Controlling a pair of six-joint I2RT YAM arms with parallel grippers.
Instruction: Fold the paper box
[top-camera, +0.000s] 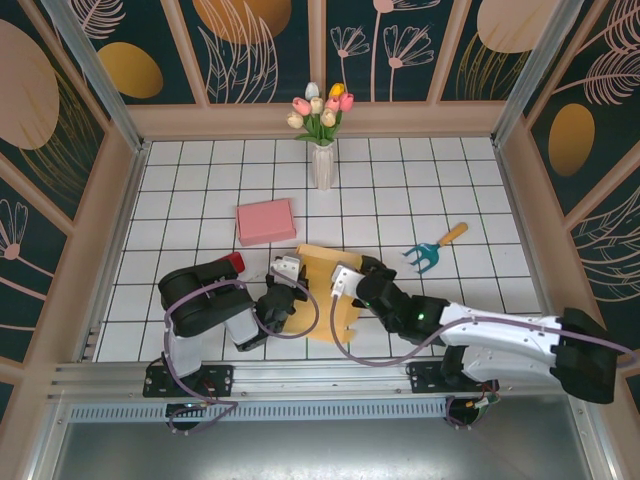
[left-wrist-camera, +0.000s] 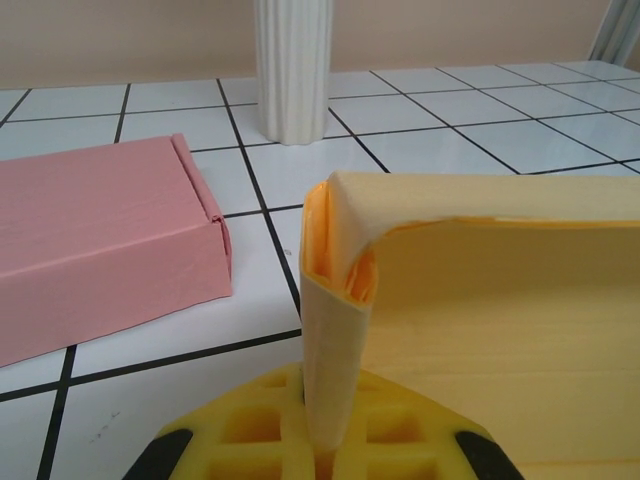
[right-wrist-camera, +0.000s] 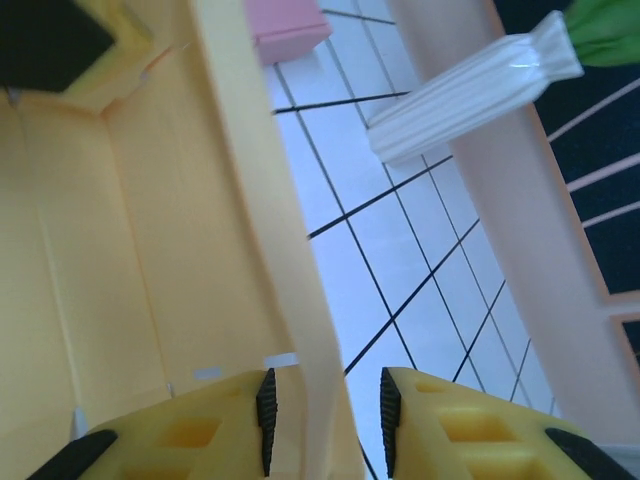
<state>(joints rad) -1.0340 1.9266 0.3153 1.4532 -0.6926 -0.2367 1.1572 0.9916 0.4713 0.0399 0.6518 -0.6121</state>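
Yellow card of the paper box (top-camera: 318, 262) lies at 6 o'clock on the tiled table (top-camera: 200, 180). From above, both arms cover much of it, so its full outline is hard to make out, and in the wrist views it runs off the frame edges. The left gripper (left-wrist-camera: 325, 445) is clenched on a curled, upright flap at the box's 9 o'clock side. The right gripper (right-wrist-camera: 325, 410) stands parted: its pads (right-wrist-camera: 266, 415) sit either side of a box wall, and neither visibly presses it. One pink box (top-camera: 265, 221) lies at 11 o'clock from the paper box, one white vase (top-camera: 322, 165) of tulips at 12, and one teal hand fork (top-camera: 432, 257) at 2. That makes two boxes and two grippers.
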